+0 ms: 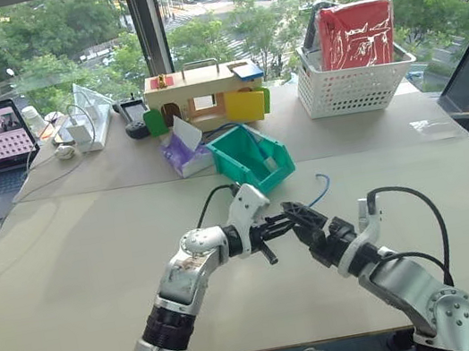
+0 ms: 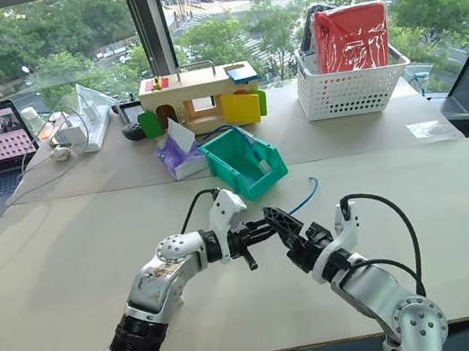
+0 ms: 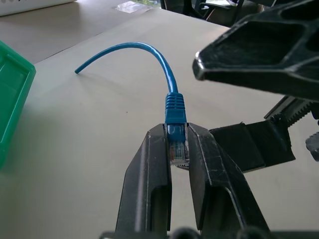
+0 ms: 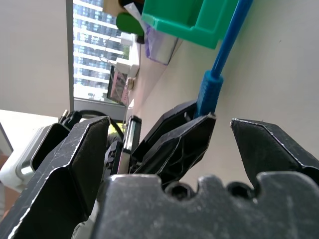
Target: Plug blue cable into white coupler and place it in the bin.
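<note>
We're clamping the blue cable by its plug in the left gripper, its loose tail curving out above the table toward the far edge. The right gripper is hanging spread wide, touching nothing, right beside that plug. The bin is sitting beyond, near the table's middle seam. The white coupler we can't pick out, so we're judging the plugging step unstarted; next, the free gripper needs to take the blue cable from the left one.
</note>
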`<state>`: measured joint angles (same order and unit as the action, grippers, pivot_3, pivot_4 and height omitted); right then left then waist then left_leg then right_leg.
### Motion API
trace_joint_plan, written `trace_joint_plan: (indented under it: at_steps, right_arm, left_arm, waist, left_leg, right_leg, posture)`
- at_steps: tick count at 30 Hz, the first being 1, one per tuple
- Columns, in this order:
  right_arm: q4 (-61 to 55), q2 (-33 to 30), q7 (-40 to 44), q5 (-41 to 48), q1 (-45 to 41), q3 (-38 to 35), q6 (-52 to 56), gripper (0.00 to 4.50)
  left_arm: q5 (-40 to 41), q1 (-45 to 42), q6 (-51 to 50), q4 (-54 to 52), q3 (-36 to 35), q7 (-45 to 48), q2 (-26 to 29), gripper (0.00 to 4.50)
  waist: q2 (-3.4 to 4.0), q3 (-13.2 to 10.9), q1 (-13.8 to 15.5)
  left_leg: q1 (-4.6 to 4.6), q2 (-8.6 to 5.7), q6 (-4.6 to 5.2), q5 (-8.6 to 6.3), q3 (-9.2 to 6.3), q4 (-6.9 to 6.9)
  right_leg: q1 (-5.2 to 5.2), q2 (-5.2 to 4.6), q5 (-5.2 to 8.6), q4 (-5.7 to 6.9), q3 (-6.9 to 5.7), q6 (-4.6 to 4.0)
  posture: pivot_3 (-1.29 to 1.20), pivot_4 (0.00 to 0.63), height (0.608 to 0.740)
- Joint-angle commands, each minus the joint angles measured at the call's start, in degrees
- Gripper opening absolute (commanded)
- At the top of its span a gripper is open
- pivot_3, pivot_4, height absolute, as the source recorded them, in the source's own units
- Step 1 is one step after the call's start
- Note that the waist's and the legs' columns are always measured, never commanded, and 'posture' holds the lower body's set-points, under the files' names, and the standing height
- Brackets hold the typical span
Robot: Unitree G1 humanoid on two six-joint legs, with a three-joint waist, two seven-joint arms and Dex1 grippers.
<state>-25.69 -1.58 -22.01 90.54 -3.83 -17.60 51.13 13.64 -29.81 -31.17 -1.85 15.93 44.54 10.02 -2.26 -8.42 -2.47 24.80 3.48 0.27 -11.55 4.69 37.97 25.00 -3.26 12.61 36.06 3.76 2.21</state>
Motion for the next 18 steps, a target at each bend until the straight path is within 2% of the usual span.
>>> trace_joint_plan:
  at_steps: [1, 15, 16, 18]
  right_arm:
    - [-1.8, -1.2, 1.2, -0.6, 0.3, 1.4, -3.7, 4.50]
    - [-2.3, -4.8, 2.4, -2.9, 1.1, 5.1, -10.0, 4.50]
    - [-2.3, -5.0, 2.5, -2.9, 1.1, 5.3, -10.4, 4.00]
    - [-2.2, -5.2, 2.6, -2.8, 1.0, 5.6, -11.0, 3.39]
  left_arm:
    - [1.1, -0.5, 0.2, -2.6, 0.1, 0.2, -0.2, 0.07]
    - [1.1, -0.5, 0.2, -2.6, 0.4, 0.6, 0.0, 0.07]
    - [1.1, -0.5, 0.2, -2.6, 0.5, 0.6, 0.0, 0.07]
    - [1.1, -0.6, 0.2, -2.5, 0.5, 0.7, 0.1, 0.07]
  waist:
    - [0.00, 0.0, 0.0]
    - [0.00, 0.0, 0.0]
    - [0.00, 0.0, 0.0]
    - [0.00, 0.0, 0.0]
  left_leg:
    - [0.00, 0.01, 0.00, 0.00, 0.00, 0.00]
    - [0.00, 0.00, 0.00, 0.00, 0.00, 0.00]
    - [0.00, 0.00, 0.00, 0.00, 0.00, 0.00]
    - [0.00, 0.00, 0.00, 0.00, 0.00, 0.00]
  right_leg:
    - [0.00, 0.01, 0.00, 0.00, 0.00, 0.00]
    - [0.00, 0.00, -0.01, 0.00, 0.01, -0.01]
    - [0.00, 0.00, -0.01, 0.00, 0.01, -0.01]
    - [0.00, 0.00, -0.01, 0.00, 0.00, -0.02]
  posture:
    - [0.00, 0.150, 0.737]
    - [0.00, 0.150, 0.737]
    - [0.00, 0.150, 0.737]
    - [0.00, 0.150, 0.737]
